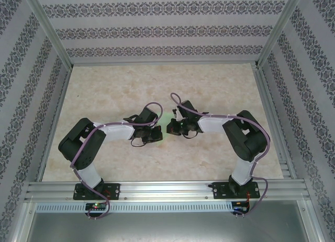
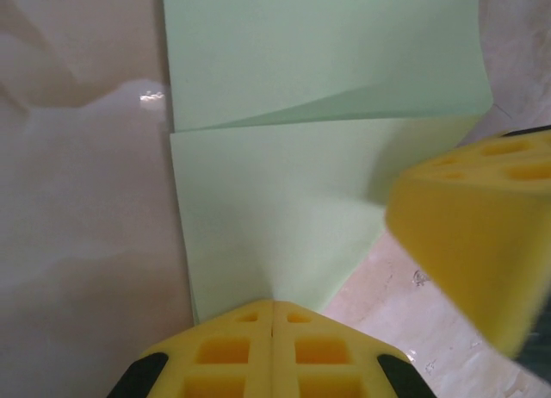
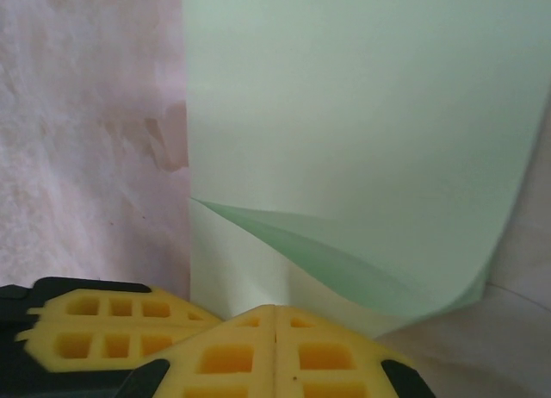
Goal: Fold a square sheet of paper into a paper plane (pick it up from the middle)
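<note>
Square sheet of paper (image 2: 275,208) clamped in left claw (image 2: 273,307), right claw (image 3: 274,312) shut over it.

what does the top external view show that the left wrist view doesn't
Top external: the whole left arm and right arm, their bases on the metal rail, and the patterned walls. Left wrist: the green paper close up, a slanted fold across it, with the left pincer shut on its near edge. Both: the marbled table, the paper, and the left pincer near the right pincer.
</note>
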